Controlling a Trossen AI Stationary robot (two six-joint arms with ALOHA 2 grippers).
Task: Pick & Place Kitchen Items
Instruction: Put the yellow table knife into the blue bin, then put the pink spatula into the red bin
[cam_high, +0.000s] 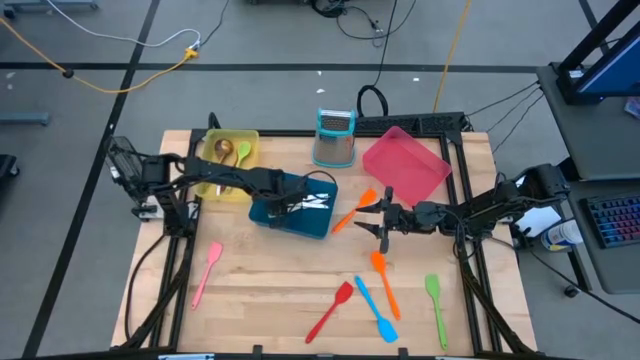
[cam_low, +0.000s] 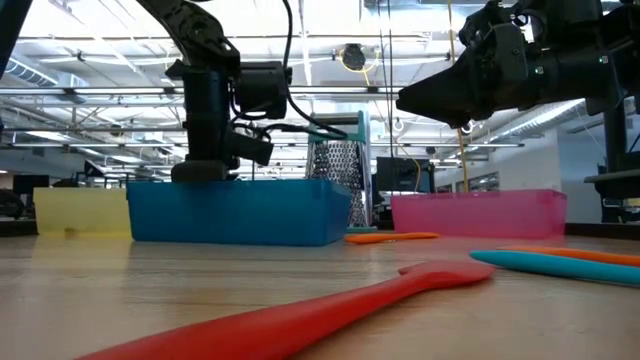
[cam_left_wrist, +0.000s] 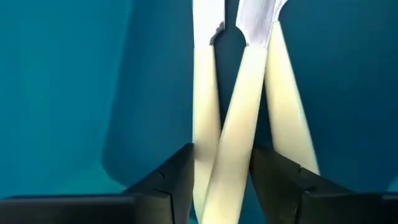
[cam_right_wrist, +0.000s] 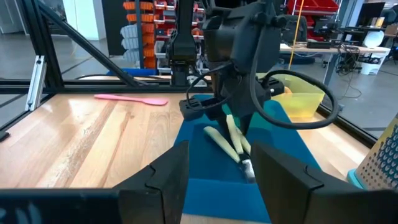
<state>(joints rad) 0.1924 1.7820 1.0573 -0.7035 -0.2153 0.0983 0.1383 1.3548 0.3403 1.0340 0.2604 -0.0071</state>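
Observation:
Three cream-handled knives (cam_left_wrist: 227, 124) lie in the blue tray (cam_high: 268, 212), their handles crossing. My left gripper (cam_high: 293, 200) points steeply down into the tray, open, its fingers (cam_left_wrist: 177, 183) standing on either side of two of the handles. My right gripper (cam_high: 385, 222) hangs level over the table's middle right, open and with nothing between its fingers (cam_right_wrist: 221, 180). On the wood lie loose spatulas: two orange (cam_high: 352, 212) (cam_high: 385, 280), a red (cam_high: 330, 312), a blue (cam_high: 375, 310), a green (cam_high: 436, 305) and a pink (cam_high: 207, 270). My left gripper comes from above, its fingers close beside two knife handles (cam_left_wrist: 214, 186) near their free ends. Whether the fingers touch the handles I cannot tell. The knives rest on the tray's floor (cam_right_wrist: 227, 146).
A yellow tray (cam_high: 212, 185) holding spoons stands at the far left, next to the blue tray. A metal grater (cam_high: 335, 135) and a pink tray (cam_high: 405, 165) stand at the far middle and right. Bare wood lies near the front left.

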